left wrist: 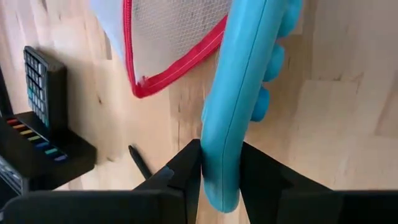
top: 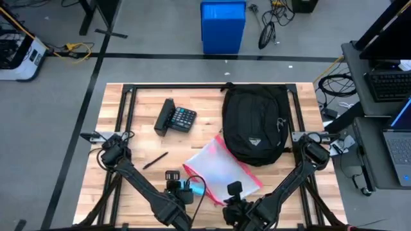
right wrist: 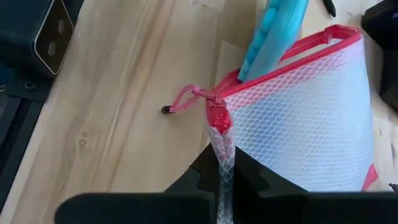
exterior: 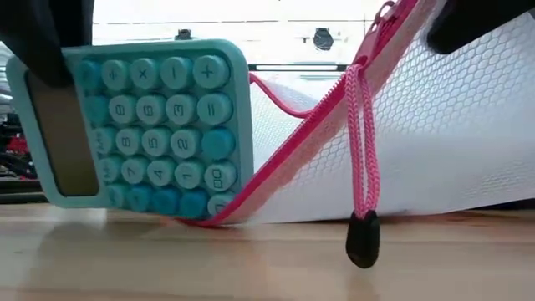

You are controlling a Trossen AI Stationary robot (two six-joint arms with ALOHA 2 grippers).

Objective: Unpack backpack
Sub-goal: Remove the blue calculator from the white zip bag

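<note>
The black backpack (top: 253, 125) lies flat on the table at the far right, and no gripper touches it. Nearer, a white mesh pouch with a pink zipper (top: 221, 168) lies with its mouth toward the left. A teal calculator (exterior: 142, 125) stands on edge at that mouth, its lower corner behind the zipper edge (exterior: 276, 159). My left gripper (top: 196, 187) is shut on the calculator. My right gripper (top: 232, 191) is shut on the pouch. The zipper's pink pull cord (exterior: 362, 167) hangs down to the table. My left gripper pinches the teal calculator's display end (left wrist: 219, 180) between its two fingers, one on the key face and one on the back. The calculator runs on away from the fingers toward the pouch mouth, tilted, with its lower edge close to the table. My right gripper pinches the pouch's corner at the zipper's end (right wrist: 222, 146), where the mesh is gathered between its two fingers. That corner is raised, the zipper edge slopes down from it, and the pouch's lower part (exterior: 435, 201) rests on the table.
A black calculator (top: 176, 119) lies at the far left of centre, and a dark pen (top: 155, 160) lies nearer, left of the pouch. Bare wood shows on the table's left side. A blue box (top: 223, 25) stands on the floor beyond the table.
</note>
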